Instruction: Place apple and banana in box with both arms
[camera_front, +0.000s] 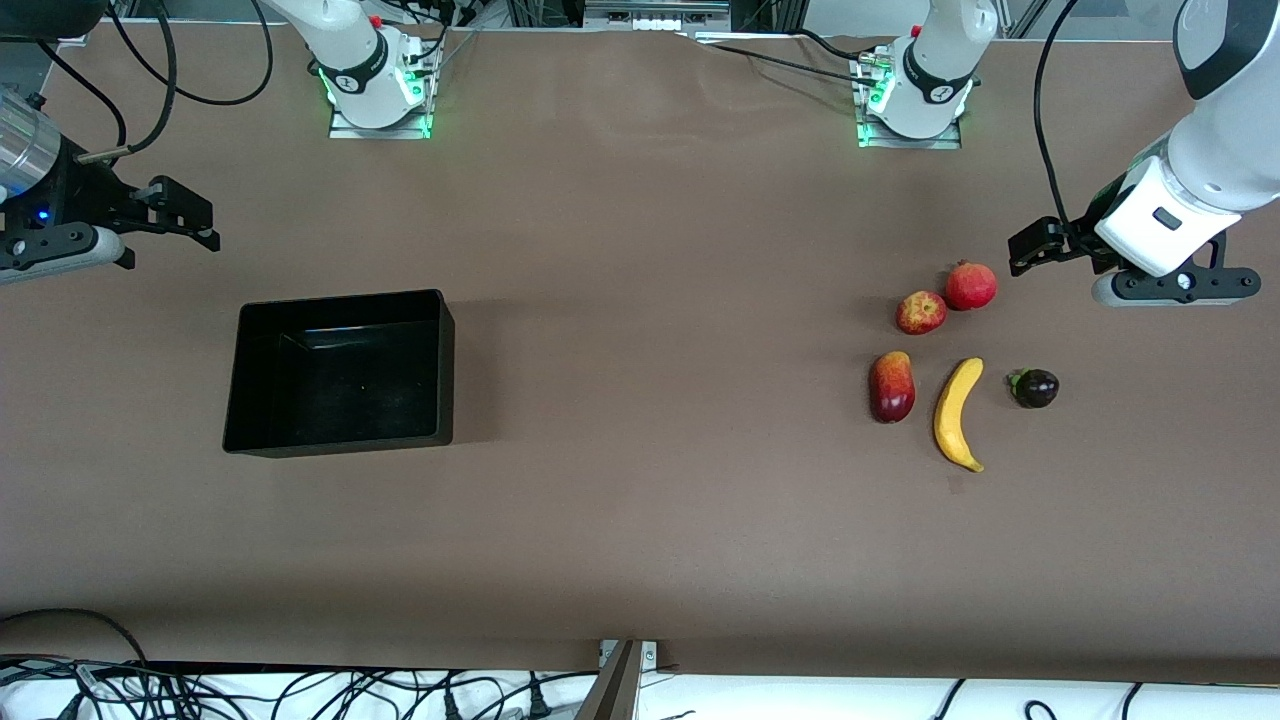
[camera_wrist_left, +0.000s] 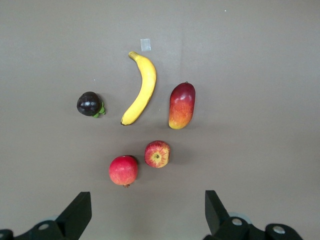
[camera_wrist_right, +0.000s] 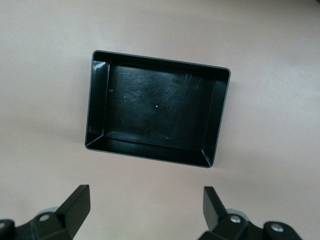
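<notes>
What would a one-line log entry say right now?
mottled red-yellow apple, curved yellow banana: on table | glossy black box: empty | left pincer, right pincer: open, waiting
</notes>
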